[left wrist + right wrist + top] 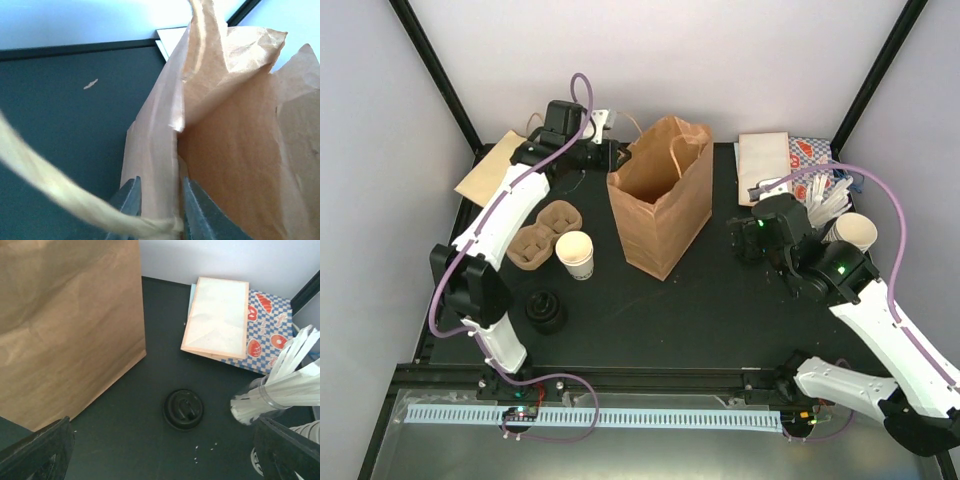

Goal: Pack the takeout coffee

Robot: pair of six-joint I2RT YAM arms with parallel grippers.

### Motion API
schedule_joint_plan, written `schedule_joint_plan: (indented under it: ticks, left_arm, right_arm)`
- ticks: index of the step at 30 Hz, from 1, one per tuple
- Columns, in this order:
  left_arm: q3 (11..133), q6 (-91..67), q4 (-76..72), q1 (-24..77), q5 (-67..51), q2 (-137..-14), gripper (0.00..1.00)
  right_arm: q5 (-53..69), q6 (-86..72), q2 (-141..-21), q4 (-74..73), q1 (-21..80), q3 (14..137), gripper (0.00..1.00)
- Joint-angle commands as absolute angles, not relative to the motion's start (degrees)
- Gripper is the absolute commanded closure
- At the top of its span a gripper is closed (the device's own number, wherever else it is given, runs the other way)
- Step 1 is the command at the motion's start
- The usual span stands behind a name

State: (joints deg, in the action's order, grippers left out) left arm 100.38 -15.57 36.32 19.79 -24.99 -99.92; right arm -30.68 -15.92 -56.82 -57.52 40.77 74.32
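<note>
The takeout coffee (576,254), a small white paper cup with dark print, stands upright left of the brown paper bag (660,195) and next to the brown cup carrier (545,232). My left gripper (613,155) is at the bag's back left rim. In the left wrist view its fingers (131,200) stand a little apart on either side of the bag's wall (155,150), and the twine handle (50,192) crosses in front of them. Right of the bag, my right gripper (745,240) hangs open and holds nothing. It is over a black lid (183,410).
A second black lid (546,310) lies near the left arm. At the back right are flat paper bags (217,317), a blue checkered sheet (272,325), a cup of white straws (272,392) and cream cups (855,232). Flat brown paper (495,165) lies back left.
</note>
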Motion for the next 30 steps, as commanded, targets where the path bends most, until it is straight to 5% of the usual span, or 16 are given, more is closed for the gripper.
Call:
schedule_joint_plan:
  ticks: [1,11,30]
  left_arm:
    - [102.9,-16.02,34.45,19.42,-28.32,-99.36,0.69]
    - [99.95,-15.22,34.31,19.42,-27.54,-92.27,0.04]
    - [89.39,-14.75,42.27,19.34,-14.19,-64.5,0.01]
  right_arm:
    - [-26.75,-19.52,-55.46,-58.1,40.35,73.92,0.0]
    - [-22.32,-27.43,-57.56,-61.71,40.34,77.52,0.0]
    - [-29.0,-28.14,-57.91,-65.71,40.27,77.98,0.0]
